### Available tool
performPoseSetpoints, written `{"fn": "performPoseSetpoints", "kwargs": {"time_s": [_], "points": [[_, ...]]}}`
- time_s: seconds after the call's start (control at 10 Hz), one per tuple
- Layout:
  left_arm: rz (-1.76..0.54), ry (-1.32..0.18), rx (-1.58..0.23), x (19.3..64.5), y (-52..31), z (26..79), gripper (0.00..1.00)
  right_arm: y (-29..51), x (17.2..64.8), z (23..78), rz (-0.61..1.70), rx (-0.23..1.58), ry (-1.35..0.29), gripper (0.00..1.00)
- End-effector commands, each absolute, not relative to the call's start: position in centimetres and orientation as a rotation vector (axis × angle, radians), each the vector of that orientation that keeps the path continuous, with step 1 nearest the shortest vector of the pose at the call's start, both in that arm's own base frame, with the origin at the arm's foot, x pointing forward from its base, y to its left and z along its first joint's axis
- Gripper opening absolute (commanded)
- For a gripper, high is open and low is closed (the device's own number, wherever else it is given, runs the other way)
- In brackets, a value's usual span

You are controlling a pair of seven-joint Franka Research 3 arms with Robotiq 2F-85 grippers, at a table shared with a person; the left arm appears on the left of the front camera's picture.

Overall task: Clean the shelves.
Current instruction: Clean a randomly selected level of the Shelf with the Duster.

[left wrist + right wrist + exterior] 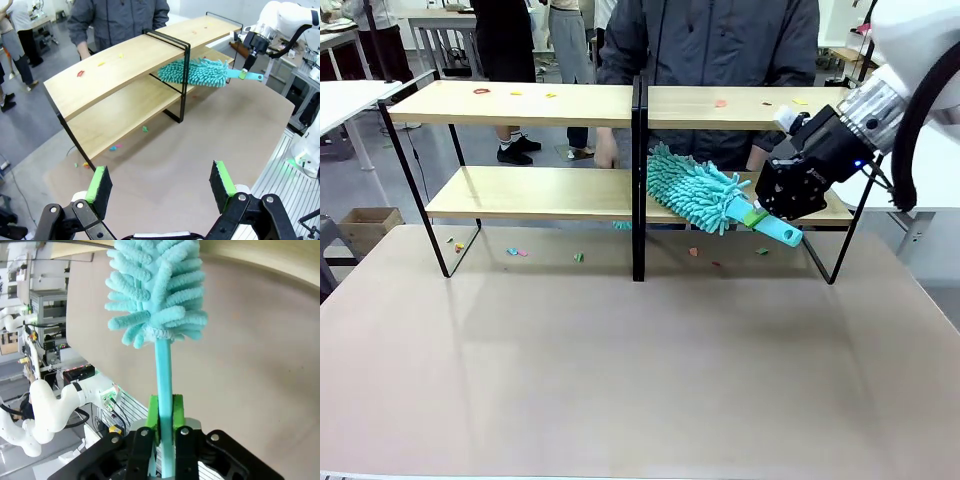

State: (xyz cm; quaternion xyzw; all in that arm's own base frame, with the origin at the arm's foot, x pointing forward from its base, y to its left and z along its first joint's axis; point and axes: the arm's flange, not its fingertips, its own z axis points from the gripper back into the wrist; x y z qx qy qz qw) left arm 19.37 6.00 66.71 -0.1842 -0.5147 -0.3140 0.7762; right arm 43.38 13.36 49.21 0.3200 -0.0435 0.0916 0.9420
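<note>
Shelves (530, 103) stood across the far half of the brown tabletop (620, 400), with a person (710, 40) in a grey jacket just behind them. I judged the job well short of done. My right gripper (758, 214) had its jaws pinched tight on the handle of the teal duster (695, 190), and the fluffy head lay over the lower right board beside the black centre post. From my screens I could not tell whether the head was pressing on the wood or hanging just above it. The lower left board looked bare. Both upper boards carried coloured scraps (481, 91), red and yellow on the left and a few more on the right, so I reckoned the top tier had not yet been swept. More scraps lay on the tabletop under the rack. My left gripper (160, 185) hovered well back from the rack with its jaws spread wide and nothing between them. The tabletop was smooth, matt and level, so I expected loose bits to slide easily. The room was a busy workshop with a grey floor, a white table (345, 100) at the left, a cardboard box (365, 225) on the floor and other people standing farther off.
</note>
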Motion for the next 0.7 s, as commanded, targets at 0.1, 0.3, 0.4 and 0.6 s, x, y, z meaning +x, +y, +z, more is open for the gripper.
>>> {"fn": "performPoseSetpoints", "kwargs": {"time_s": [0.1,0.3,0.4,0.6], "points": [[-0.671,-1.117,-0.391,19.2,6.1,66.8,1.00,12.7,43.2,49.7,0.052,0.587,-0.095,0.12],[-0.671,-1.117,-0.391,19.2,6.1,66.8,1.00,11.1,42.4,49.9,-0.019,0.555,-0.099,0.12],[-0.671,-1.117,-0.391,19.2,6.1,66.8,1.00,10.0,41.5,50.2,-0.069,0.529,-0.093,0.12],[-0.671,-1.117,-0.391,19.2,6.1,66.8,1.00,6.4,39.1,51.0,-0.216,0.437,-0.130,0.12]]}}
